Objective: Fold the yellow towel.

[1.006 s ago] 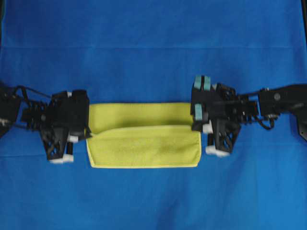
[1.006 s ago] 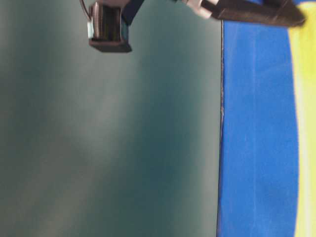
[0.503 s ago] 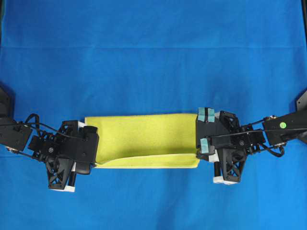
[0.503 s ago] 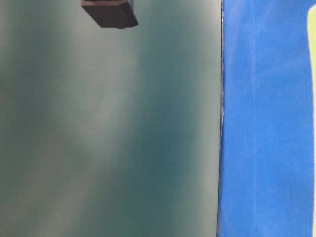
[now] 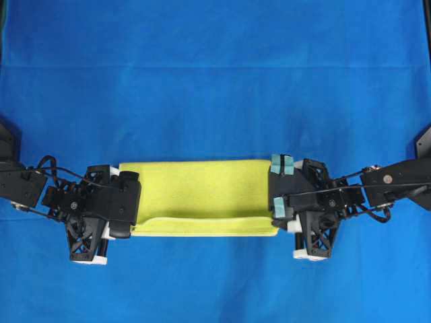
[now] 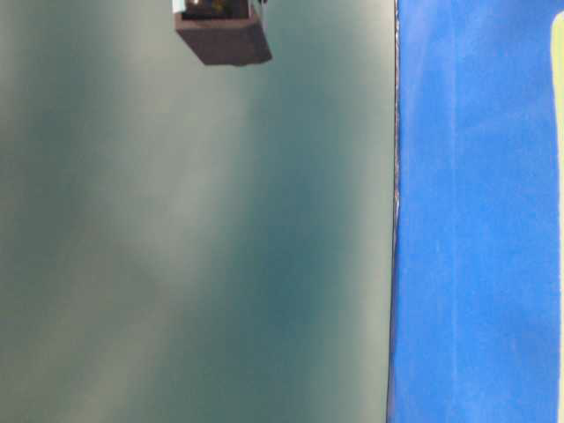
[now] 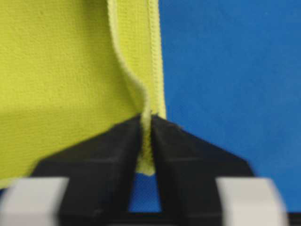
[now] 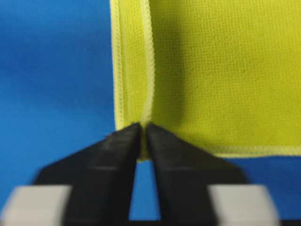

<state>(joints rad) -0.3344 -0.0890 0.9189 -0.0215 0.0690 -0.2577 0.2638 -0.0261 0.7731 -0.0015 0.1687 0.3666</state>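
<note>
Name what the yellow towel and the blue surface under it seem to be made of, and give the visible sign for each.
Yellow towel: looks like a soft microfibre-type cloth, matt, with a fine nubby weave and a paler stitched hem; it bends limply where it is folded.

Blue surface: appears to be a matt woven fabric covering, showing a fine grain and faint creases; what lies beneath cannot be told.

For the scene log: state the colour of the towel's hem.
Pale yellow, lighter than the towel; clearest in the right wrist view.
</note>
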